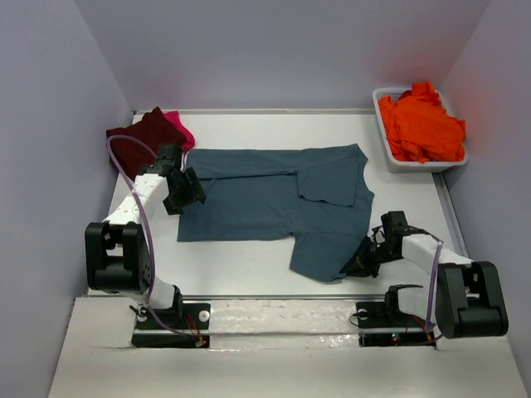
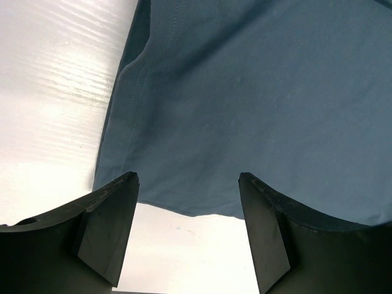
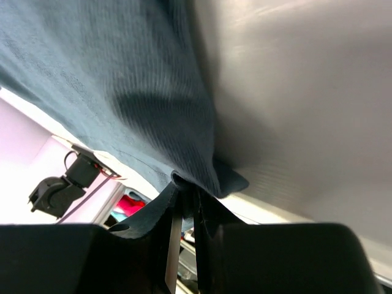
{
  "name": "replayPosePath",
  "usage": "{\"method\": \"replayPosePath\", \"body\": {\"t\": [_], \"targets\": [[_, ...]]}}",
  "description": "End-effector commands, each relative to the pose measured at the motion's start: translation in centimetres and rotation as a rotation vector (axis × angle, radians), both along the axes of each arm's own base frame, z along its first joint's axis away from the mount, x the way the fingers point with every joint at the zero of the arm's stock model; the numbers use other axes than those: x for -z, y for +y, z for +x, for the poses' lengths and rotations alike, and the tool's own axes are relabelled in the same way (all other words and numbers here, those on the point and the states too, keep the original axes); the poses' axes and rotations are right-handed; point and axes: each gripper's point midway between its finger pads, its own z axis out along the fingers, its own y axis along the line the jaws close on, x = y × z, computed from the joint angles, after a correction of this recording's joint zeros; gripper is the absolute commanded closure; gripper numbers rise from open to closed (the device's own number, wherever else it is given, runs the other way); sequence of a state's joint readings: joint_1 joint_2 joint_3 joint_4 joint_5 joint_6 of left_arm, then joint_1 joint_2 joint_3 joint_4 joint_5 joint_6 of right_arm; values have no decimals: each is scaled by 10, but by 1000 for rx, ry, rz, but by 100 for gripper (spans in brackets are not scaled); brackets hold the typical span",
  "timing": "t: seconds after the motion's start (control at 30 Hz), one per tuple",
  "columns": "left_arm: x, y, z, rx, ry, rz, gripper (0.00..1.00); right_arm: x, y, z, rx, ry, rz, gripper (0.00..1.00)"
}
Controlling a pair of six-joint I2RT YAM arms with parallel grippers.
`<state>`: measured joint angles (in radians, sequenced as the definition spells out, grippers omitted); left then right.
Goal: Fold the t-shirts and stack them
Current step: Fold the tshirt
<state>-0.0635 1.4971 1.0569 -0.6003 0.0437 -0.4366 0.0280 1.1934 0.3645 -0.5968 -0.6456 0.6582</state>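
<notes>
Closest in, the right gripper (image 1: 362, 264) is clamped on the near corner of the slate teal-blue soft cloth t-shirt (image 1: 274, 199). In the right wrist view, its black fingers (image 3: 147, 220) are pressed together with a small fold of that cloth (image 3: 110, 79) pinched between them. The shirt lies spread across the middle of the white table (image 1: 241, 265), with one flap reaching toward the near edge where the right gripper holds it. Farther back on the left, the left gripper (image 1: 187, 192) sits over the shirt's left edge. The left wrist view shows its jaws spread wide and holding nothing, the shirt's hem (image 2: 257, 92) lying just beyond the fingertips (image 2: 125, 184). Whether they touch the cloth cannot be told. At the far left corner a dark maroon crumpled shirt (image 1: 137, 141) lies against a bright pink shirt (image 1: 181, 130). At the far right, a vivid orange shirt (image 1: 421, 124) is heaped in a white plastic tub (image 1: 419, 164).
</notes>
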Motion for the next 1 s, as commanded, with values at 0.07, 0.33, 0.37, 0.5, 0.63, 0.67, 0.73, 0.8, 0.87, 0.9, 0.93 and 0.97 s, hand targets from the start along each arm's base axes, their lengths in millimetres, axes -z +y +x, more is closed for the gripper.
{"method": "replayPosePath", "body": {"t": [0.07, 0.33, 0.37, 0.5, 0.63, 0.67, 0.73, 0.8, 0.87, 0.9, 0.93, 0.97], "targets": [[9, 1, -30, -77, 57, -37, 22, -8, -5, 8, -19, -31, -44, 82], [17, 23, -49, -150, 75, -73, 22, -10, -5, 7, -27, -30, -42, 83], [18, 30, -51, -171, 82, -66, 22, -10, -5, 7, -29, -30, -42, 83], [21, 46, -57, -183, 84, -52, 22, -10, -5, 7, -32, -31, -44, 83], [32, 40, -64, -174, 113, -97, 23, -11, -5, 7, -34, -32, -42, 83], [32, 40, -64, -173, 116, -100, 23, -11, -5, 7, -33, -32, -43, 83], [31, 38, -63, -182, 107, -127, 23, -12, -5, 7, -34, -32, -42, 83], [38, 30, -70, -185, 132, -189, 24, -13, -5, 8, -32, -34, -41, 83], [41, 28, -71, -201, 134, -230, 25, -13, -5, 9, -30, -35, -43, 83], [44, 24, -74, -206, 146, -252, 25, -13, -4, 8, -29, -33, -39, 83], [44, 25, -72, -216, 136, -261, 25, -13, -4, 8, -28, -32, -39, 83], [45, 23, -73, -222, 138, -271, 25, -13, -4, 9, -29, -36, -39, 83]]}}
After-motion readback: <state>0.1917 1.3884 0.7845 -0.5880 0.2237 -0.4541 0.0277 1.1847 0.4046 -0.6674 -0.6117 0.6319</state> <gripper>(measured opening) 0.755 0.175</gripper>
